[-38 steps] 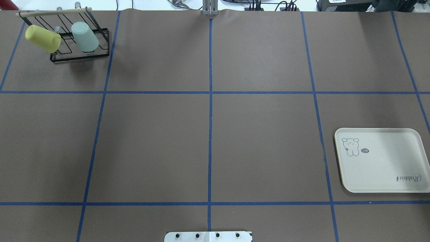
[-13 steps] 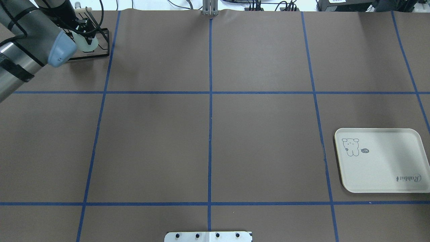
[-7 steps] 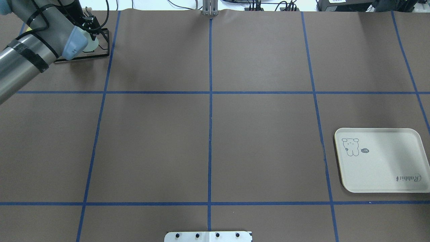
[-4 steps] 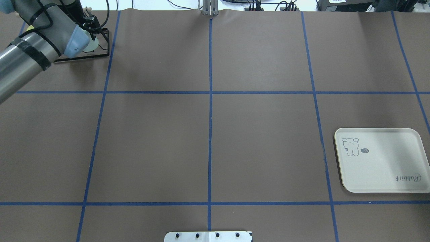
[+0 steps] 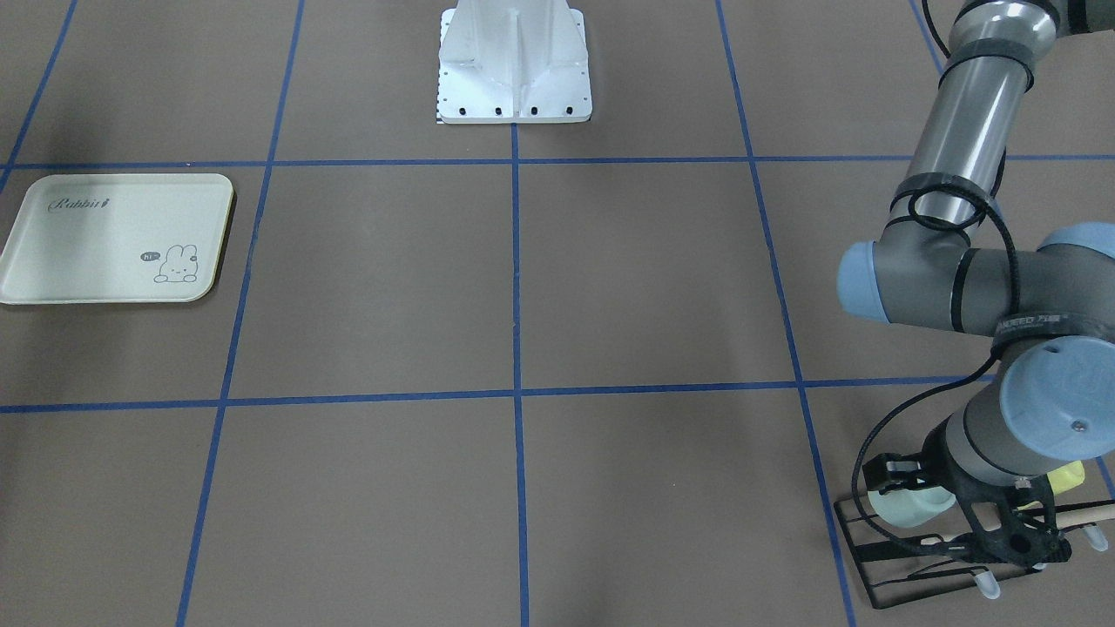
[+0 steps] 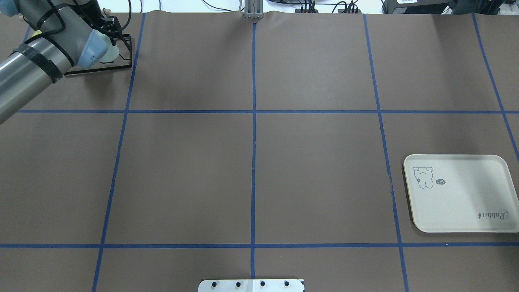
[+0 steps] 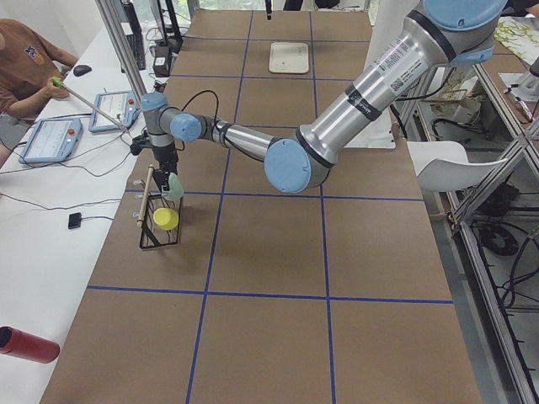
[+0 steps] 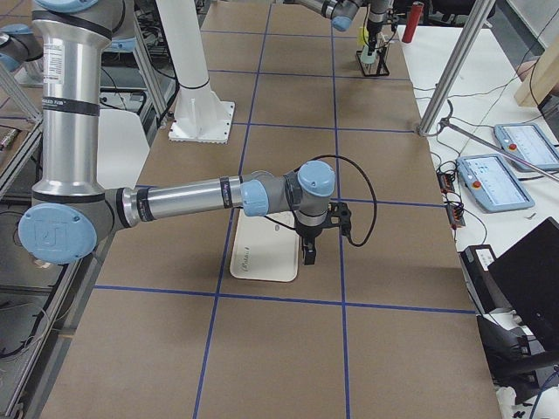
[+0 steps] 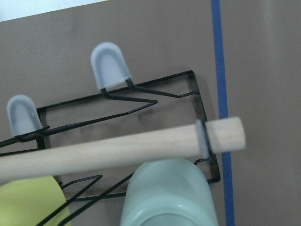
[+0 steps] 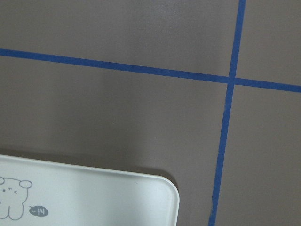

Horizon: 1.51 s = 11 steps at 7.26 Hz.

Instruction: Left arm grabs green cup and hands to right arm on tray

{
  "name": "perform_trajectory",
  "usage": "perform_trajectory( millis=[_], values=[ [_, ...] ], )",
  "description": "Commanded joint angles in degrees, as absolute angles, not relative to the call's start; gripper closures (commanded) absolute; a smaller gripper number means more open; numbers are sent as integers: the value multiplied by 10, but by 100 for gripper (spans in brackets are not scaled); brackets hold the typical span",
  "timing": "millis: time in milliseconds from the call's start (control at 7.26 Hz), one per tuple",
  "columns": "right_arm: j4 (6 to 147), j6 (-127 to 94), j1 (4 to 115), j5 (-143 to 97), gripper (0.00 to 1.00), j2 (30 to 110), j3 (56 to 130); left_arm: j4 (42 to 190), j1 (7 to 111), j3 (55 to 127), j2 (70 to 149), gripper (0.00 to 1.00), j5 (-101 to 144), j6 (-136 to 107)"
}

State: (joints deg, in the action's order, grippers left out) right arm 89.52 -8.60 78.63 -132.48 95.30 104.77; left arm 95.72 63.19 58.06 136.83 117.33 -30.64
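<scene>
The green cup (image 9: 167,197) is a small, pale mint tumbler, smooth-sided, with no handle and a slight taper. It sits tilted in a black wire rack (image 5: 906,579) at the far left corner of the table (image 6: 316,174), at the rack's end nearest the table's middle. A wooden rod (image 9: 117,148) along the top of the rack crosses over one end of the cup in the left wrist view. A yellow cup (image 7: 166,219) of about the same size sits in the rack beside it.

The left arm (image 6: 36,69) reaches out to that corner, and the left gripper (image 7: 168,172) hangs right over the green cup. From here I cannot tell whether its fingers are spread, closed or gripping the cup, as the arm and wrist hide them.

Far across the table, on the robot's right, lies the cream tray (image 6: 478,166) with its little rabbit drawing and script. The right arm (image 8: 183,199) hangs beside it, with the right gripper (image 8: 307,255) pointing down at the tray's edge. I cannot make out from the side how its fingers are set.
</scene>
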Motion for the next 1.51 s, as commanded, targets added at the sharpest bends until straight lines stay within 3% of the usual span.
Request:
perform_trajectory(
  millis=[0,138,275,689,1102,1377],
  values=[
    [887,-85,787,-1325,0,954,1048,966,632,576,1368,14,1173,-308],
    [875,-86,787,-1325,0,957,1047,966,632,577,1369,51,1173,-315],
    [875,-85,787,-1325,0,957,1048,968,632,578,1369,100,1173,-316],
    [874,-85,786,-1325,0,957,1048,929,668,643,1374,100,1220,-311],
    [846,-91,783,-1324,0,956,1048,761,689,926,1282,100,1226,-303],
    [831,-93,783,-1326,0,952,1052,683,688,1013,1272,100,1248,-317]
  ],
)
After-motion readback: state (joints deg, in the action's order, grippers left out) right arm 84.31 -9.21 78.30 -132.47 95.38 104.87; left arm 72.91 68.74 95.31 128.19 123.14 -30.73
